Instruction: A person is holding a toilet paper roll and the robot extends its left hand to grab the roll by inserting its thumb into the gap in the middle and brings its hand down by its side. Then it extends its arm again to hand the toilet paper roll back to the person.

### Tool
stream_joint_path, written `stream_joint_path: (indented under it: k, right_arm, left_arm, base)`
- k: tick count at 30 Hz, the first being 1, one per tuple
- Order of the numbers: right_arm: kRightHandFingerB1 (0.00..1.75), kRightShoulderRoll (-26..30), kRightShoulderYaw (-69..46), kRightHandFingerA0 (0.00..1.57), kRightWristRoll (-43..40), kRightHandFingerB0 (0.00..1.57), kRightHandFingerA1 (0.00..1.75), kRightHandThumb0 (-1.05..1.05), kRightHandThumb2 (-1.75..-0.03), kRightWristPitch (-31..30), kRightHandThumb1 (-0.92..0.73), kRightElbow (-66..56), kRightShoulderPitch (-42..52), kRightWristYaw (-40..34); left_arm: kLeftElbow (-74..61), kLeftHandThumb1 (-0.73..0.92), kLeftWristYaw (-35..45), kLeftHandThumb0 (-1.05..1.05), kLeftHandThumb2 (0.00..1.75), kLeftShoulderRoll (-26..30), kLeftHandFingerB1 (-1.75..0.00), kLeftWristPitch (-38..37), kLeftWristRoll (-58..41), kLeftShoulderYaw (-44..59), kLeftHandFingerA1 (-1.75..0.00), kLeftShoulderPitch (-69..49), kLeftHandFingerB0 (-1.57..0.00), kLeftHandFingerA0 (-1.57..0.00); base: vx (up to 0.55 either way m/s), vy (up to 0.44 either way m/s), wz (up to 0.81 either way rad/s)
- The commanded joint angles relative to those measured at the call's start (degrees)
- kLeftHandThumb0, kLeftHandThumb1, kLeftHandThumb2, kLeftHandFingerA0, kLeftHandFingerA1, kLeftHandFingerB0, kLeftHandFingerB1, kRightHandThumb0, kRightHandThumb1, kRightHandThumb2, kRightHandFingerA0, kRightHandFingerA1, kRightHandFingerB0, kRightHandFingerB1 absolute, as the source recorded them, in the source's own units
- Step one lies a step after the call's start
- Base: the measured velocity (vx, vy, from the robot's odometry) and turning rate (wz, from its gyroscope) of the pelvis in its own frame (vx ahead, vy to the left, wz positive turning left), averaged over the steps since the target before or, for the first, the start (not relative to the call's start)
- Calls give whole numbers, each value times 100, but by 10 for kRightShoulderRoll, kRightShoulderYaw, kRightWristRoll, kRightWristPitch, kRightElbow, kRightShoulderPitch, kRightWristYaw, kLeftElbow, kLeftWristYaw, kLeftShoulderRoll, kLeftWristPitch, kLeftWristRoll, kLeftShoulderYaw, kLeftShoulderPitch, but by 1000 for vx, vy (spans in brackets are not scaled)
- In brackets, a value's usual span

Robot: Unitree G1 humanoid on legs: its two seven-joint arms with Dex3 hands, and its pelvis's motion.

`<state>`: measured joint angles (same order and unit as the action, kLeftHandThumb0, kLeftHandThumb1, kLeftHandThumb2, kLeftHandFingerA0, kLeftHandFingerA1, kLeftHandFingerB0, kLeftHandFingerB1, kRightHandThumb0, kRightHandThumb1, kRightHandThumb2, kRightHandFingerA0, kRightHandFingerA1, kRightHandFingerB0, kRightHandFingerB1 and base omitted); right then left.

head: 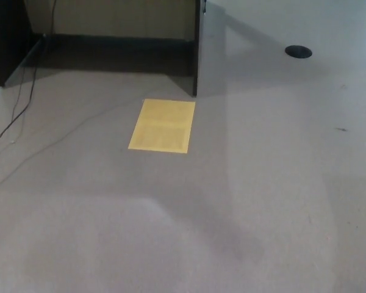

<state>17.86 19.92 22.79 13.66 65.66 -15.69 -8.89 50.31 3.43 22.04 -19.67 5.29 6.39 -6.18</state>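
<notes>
The lower half of the frame shows only grey carpeted floor (189,232), crossed by a faint shadow. Neither robot hand appears, so I cannot tell how their fingers stand, and the toilet paper roll is nowhere in view. Above centre a yellow rectangular sheet (162,126) lies flat on the floor. At left, thin cables (21,104) trail across the carpet. Farther up stand a dark panel edge (196,49) and, at upper right, a dark round spot (298,52).
</notes>
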Motion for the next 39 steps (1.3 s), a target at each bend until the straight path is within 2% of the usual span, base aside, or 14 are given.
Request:
stream_joint_path:
  k: [1, 4, 5, 7, 9, 10, 14, 18, 19, 22, 23, 27, 28, 39]
  right_arm:
    - [39, 19, 20, 52, 38, 48, 45, -41, -61, 67, -71, 31, -6, -56]
    - [39, 16, 24, 53, 39, 48, 45, -41, -61, 78, -71, 37, -2, -59]
    - [39, 16, 26, 51, 41, 46, 45, -41, -61, 79, -70, 40, -3, -60]
    - [38, 14, 28, 51, 43, 46, 44, -42, -61, 78, -71, 45, -7, -60]
    - [39, 11, 23, 52, 40, 47, 45, -41, -61, 82, -71, 50, -12, -62]
    - [39, 11, 20, 51, 37, 47, 44, -41, -61, 83, -70, 51, -12, -61]
    - [39, 11, 15, 51, 34, 46, 44, -42, -62, 82, -71, 53, -18, -54]
    - [40, 15, 17, 52, 37, 46, 46, -42, -61, 89, -71, 51, -12, -57]
    - [40, 16, 17, 52, 37, 46, 47, -41, -61, 91, -71, 50, -11, -58]
    - [39, 16, 15, 52, 35, 46, 45, -41, -61, 88, -71, 51, -13, -57]
    - [39, 17, 15, 52, 36, 47, 45, -41, -62, 88, -72, 50, -13, -56]
    - [40, 16, 14, 52, 35, 47, 46, -42, -61, 89, -71, 49, -18, -56]
    - [40, 16, 13, 52, 35, 47, 46, -41, -61, 88, -71, 50, -23, -55]
    - [41, 21, 11, 55, 41, 48, 49, -41, -61, 92, -71, 51, -20, -62]
  left_arm:
    - [6, 46, 15, -24, 54, 14, -31, -80, -17, 15, -37, -5, -31, -43]
    - [4, 45, 18, -25, 54, 10, -31, -100, -24, 25, -37, -16, -29, -42]
    - [-15, 41, 27, -33, 59, 7, -34, -107, -33, 29, -39, -18, -24, -31]
    - [-41, 40, 37, -36, 60, 5, -34, -110, -43, 35, -40, -22, -22, -28]
    - [-132, 42, 58, -38, 61, 6, -34, -87, -62, 38, -39, -25, -19, -24]
    - [-173, 35, 70, -19, 88, 5, -50, -72, -77, 40, -52, -25, -9, -11]
    - [-374, 35, 89, -19, 87, 13, -49, -38, -116, 43, -51, -9, -6, -8]
    - [-483, 35, 90, -18, 87, 21, -49, 14, -128, 44, -51, 1, -6, -9]
    - [-513, 44, 93, -32, 59, 27, -31, 23, -128, 42, -38, 8, -15, -19]
    - [-562, 43, 91, -37, 59, 27, -31, 52, -130, 40, -39, 23, -16, -21]
    - [-583, 31, 95, -22, 85, 30, -49, 48, -127, 36, -51, 36, -6, -10]
    - [-651, 28, 104, -24, 84, 39, -49, 89, -128, 26, -50, 73, -6, -8]
    - [-655, 40, 108, -47, 62, 40, -32, 90, -128, 25, -39, 83, -13, -21]
    - [-724, 40, 128, -52, 63, 30, -32, 164, -112, -35, -38, 206, -11, -20]
  base:
    - [0, 0, 0]
    - [0, 0, 0]
    - [0, 0, 0]
    - [0, 0, 0]
    - [0, 0, 0]
    - [0, 0, 0]
    - [0, 0, 0]
    - [0, 0, 0]
    - [0, 0, 0]
    - [0, 0, 0]
    - [0, 0, 0]
    - [0, 0, 0]
    - [0, 0, 0]
    - [0, 0, 0]
